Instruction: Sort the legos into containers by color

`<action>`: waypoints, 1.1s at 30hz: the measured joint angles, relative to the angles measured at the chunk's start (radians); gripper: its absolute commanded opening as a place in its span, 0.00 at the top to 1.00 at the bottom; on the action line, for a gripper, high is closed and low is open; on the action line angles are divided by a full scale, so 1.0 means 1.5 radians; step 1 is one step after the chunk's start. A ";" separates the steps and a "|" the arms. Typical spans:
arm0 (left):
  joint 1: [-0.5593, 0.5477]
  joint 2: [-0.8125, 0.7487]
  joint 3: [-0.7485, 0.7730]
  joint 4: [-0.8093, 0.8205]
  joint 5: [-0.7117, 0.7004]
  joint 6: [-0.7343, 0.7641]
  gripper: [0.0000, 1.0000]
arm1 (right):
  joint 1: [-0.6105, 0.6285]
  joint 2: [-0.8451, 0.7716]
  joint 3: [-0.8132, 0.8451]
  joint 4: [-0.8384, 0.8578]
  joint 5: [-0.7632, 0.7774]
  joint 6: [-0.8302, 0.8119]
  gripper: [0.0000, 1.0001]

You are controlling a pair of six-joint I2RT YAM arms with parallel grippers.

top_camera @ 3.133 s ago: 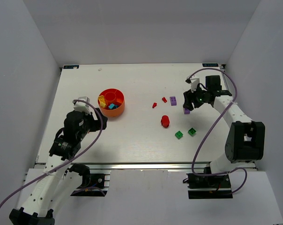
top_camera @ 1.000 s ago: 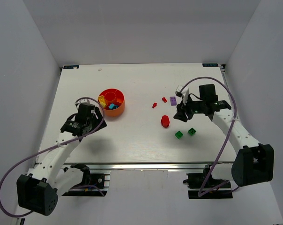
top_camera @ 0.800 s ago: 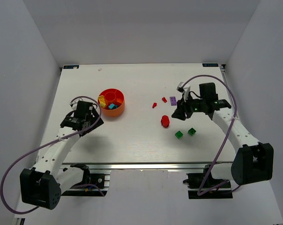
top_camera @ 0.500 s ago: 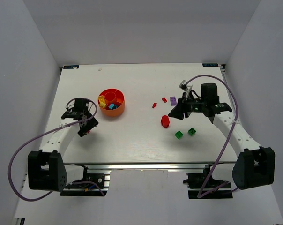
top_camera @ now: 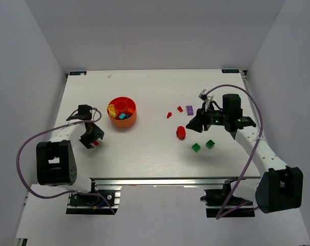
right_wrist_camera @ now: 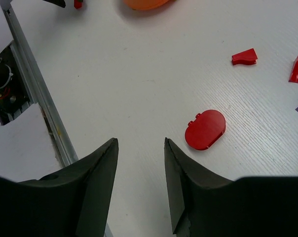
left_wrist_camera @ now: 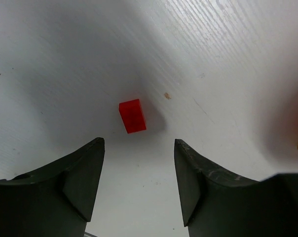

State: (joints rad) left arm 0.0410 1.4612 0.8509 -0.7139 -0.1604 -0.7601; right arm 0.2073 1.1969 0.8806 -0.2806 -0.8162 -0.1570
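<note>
White table (top_camera: 144, 154) — orange dish (top_camera: 129, 124) at its 10 o'clock.
We see the left end effector (left_wrist_camera: 138, 148) spread above a red brick (left_wrist_camera: 132, 116), at the dish's 8 o'clock; the right end effector (right_wrist_camera: 140, 148) also stands apart — red oval piece (right_wrist_camera: 204, 129) at its 7 o'clock.

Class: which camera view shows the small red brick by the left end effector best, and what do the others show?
Left wrist view: the red brick appears large, sharp and unobstructed. Top external shows it only as a red speck; right wrist catches a tiny red bit at its top edge.
</note>
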 measured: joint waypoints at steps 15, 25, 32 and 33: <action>0.041 0.069 0.024 0.027 0.026 0.002 0.45 | -0.028 0.000 0.000 0.000 0.001 -0.003 0.53; 0.046 0.092 0.035 0.027 0.029 0.010 0.56 | -0.042 0.000 -0.002 0.000 0.000 -0.004 0.53; 0.047 0.100 0.041 0.027 0.036 0.019 0.62 | -0.052 0.000 -0.005 0.000 -0.005 -0.004 0.53; 0.047 0.101 0.041 0.027 0.037 0.021 0.63 | -0.054 0.000 -0.005 0.001 -0.006 -0.004 0.53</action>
State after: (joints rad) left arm 0.1116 1.6127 0.9131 -0.6731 -0.1051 -0.7292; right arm 0.1265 1.1969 0.8726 -0.2798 -0.8257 -0.1635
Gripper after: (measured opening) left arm 0.398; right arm 0.469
